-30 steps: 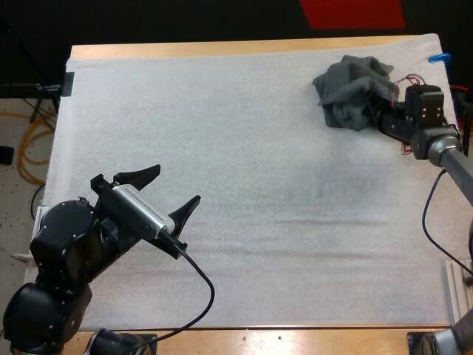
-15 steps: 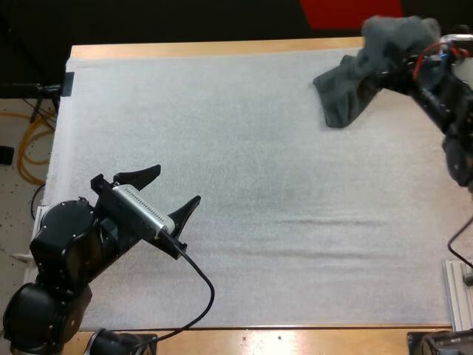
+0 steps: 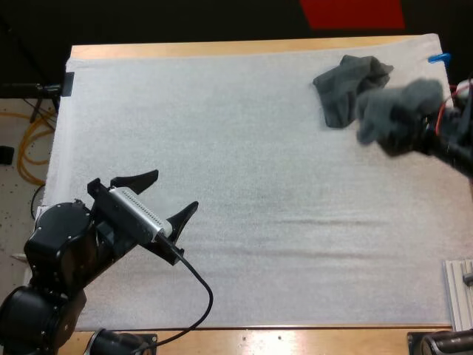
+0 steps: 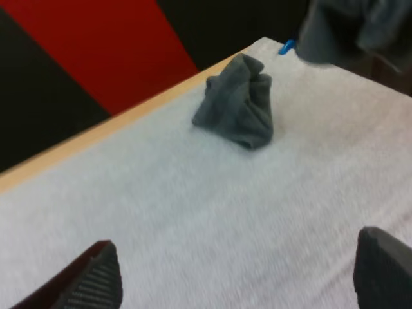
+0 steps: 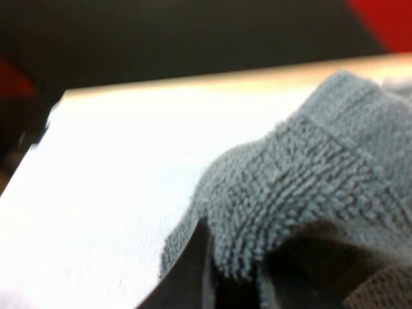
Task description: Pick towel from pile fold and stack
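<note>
A grey towel (image 3: pixel 399 115) is clamped in the right hand (image 3: pixel 447 134), held up just beside the crumpled towel (image 3: pixel 341 87); the left hand (image 3: pixel 172 191) is spread wide open, empty, well apart from that crumpled towel

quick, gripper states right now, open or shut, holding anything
left gripper: open, holding nothing
right gripper: shut on a towel

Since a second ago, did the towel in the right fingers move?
Yes. The held towel came off the crumpled towel on the mat and now hangs right of it, nearer the robot.
</note>
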### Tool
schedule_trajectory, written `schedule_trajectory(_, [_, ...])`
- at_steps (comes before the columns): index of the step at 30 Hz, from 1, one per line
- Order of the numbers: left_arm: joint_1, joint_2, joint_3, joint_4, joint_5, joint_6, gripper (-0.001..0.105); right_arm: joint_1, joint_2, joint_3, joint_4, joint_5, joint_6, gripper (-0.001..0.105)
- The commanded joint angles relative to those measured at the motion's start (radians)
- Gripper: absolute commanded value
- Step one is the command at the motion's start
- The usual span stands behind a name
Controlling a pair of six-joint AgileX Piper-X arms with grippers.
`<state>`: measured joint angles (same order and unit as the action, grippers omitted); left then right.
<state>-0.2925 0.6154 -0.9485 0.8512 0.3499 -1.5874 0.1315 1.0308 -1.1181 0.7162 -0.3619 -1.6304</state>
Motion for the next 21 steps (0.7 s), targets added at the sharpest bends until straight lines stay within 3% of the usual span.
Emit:
schedule_trajectory(1, [-0.003, -0.001, -0.006, 0.026, 0.006, -0.009, 0.071, 0.003, -0.019, -0.007, 0.085, -0.039, -0.011, 0.001])
schedule_trajectory(6, [-0.003, -0.001, -0.006, 0.088, 0.006, -0.009, 0.071, 0.003, -0.026, -0.003, 0.304, -0.143, -0.021, 0.001])
schedule_trajectory(11, [-0.003, -0.001, -0.006, 0.093, 0.03, -0.009, 0.071, 0.01, -0.026, 0.069, 0.298, -0.215, 0.001, 0.001])
schedule_trajectory(14, [-0.003, -0.001, -0.006, 0.092, 0.052, -0.009, 0.071, 0.067, -0.025, 0.129, 0.226, -0.227, 0.052, 0.001])
schedule_trajectory(17, [-0.003, -0.001, -0.006, 0.092, 0.052, -0.009, 0.071, 0.165, -0.017, 0.186, 0.067, -0.214, 0.106, 0.001])
schedule_trajectory(21, [-0.003, -0.001, -0.006, 0.1, 0.064, -0.009, 0.071, 0.315, 0.047, 0.202, -0.134, -0.087, 0.179, 0.005])
